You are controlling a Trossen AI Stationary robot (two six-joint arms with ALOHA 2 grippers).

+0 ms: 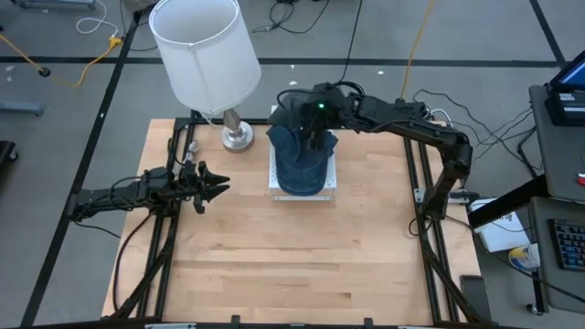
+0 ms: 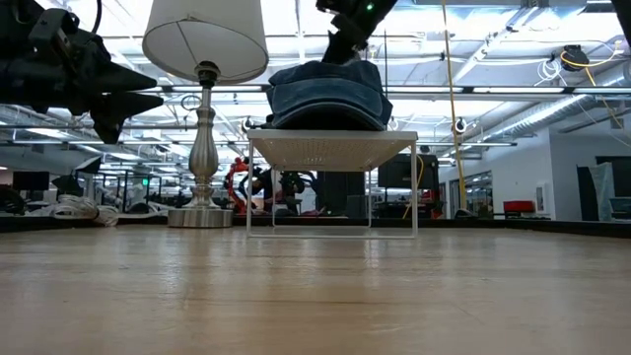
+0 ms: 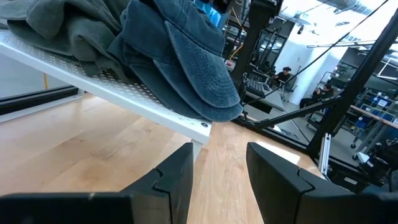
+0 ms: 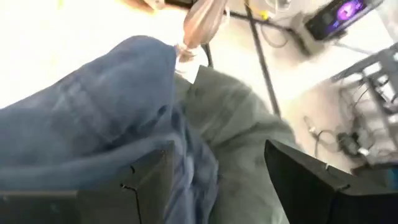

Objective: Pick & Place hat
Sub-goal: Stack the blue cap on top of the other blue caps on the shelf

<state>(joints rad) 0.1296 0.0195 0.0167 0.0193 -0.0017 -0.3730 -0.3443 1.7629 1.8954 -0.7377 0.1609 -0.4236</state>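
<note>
A blue denim hat point(image 1: 302, 160) lies on a white perforated stand point(image 1: 274, 187) at the table's far middle, its brim point(image 3: 211, 93) hanging over the stand's edge. A grey-green hat point(image 3: 68, 31) lies beside it on the same stand. My right gripper point(image 1: 313, 137) is open just above the hat's far part and slants down, its fingers point(image 4: 311, 180) on either side of the blue and grey-green hats point(image 4: 249, 124). My left gripper point(image 1: 219, 189) waits open at the table's left, level, pointing at the stand. My right gripper stands open over the hat's crown point(image 4: 124, 124), coming from the far right and slanting down. The blue hat lies close against one finger point(image 4: 149, 180). I cannot tell whether they touch. The hat rests on the stand.
A lamp with a white shade point(image 1: 203, 50) stands on its metal foot point(image 1: 238, 137) just left of the stand. Bare wooden table point(image 1: 292, 265) stretches toward the near edge. Desks with equipment point(image 1: 562, 137) stand beyond the table's right edge.
</note>
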